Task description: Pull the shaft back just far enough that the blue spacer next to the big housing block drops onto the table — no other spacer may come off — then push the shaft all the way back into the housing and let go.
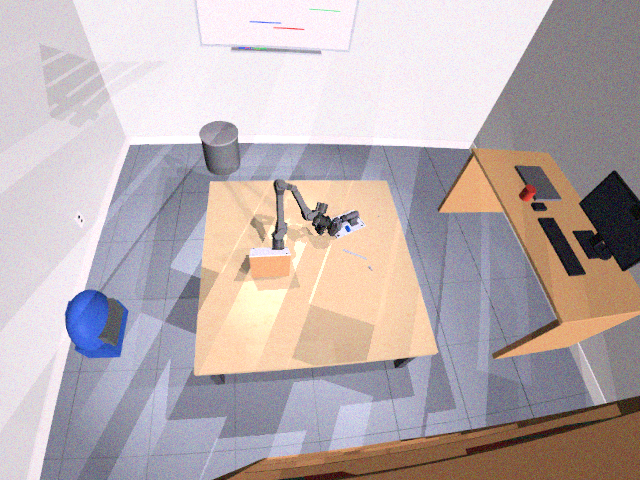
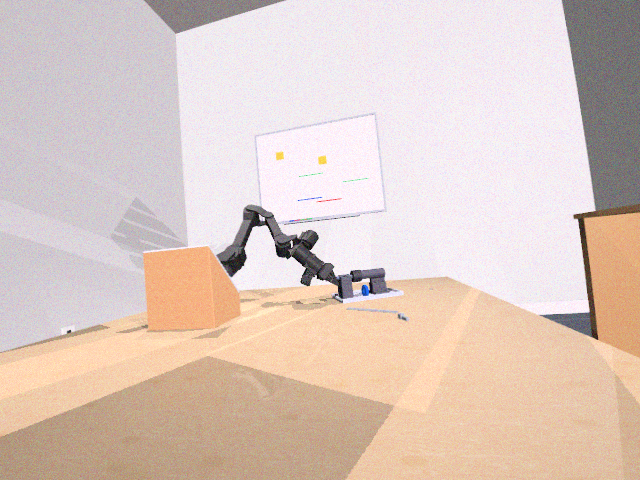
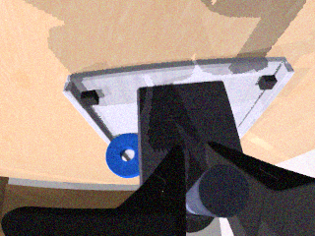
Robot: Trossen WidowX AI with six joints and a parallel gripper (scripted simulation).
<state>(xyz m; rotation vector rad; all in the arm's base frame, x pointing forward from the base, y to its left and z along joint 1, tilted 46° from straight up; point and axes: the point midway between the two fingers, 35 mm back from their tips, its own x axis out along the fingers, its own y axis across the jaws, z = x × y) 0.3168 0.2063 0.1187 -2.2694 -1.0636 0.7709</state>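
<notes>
My gripper is shut on the shaft, beside the near upright. The round end of the shaft shows between the fingers in the wrist view. The blue spacer stands on edge, below shaft height, between the upright and the big housing block. Its open hole shows in the wrist view. Whether it touches the plate or table is unclear. A dark cylinder sits level with the housing's top. The shaft's middle and the other spacers cannot be made out.
The pale base plate carries the upright and housing. A thin grey rod and a small grey piece lie on the table in front. The arm's wooden base block stands left.
</notes>
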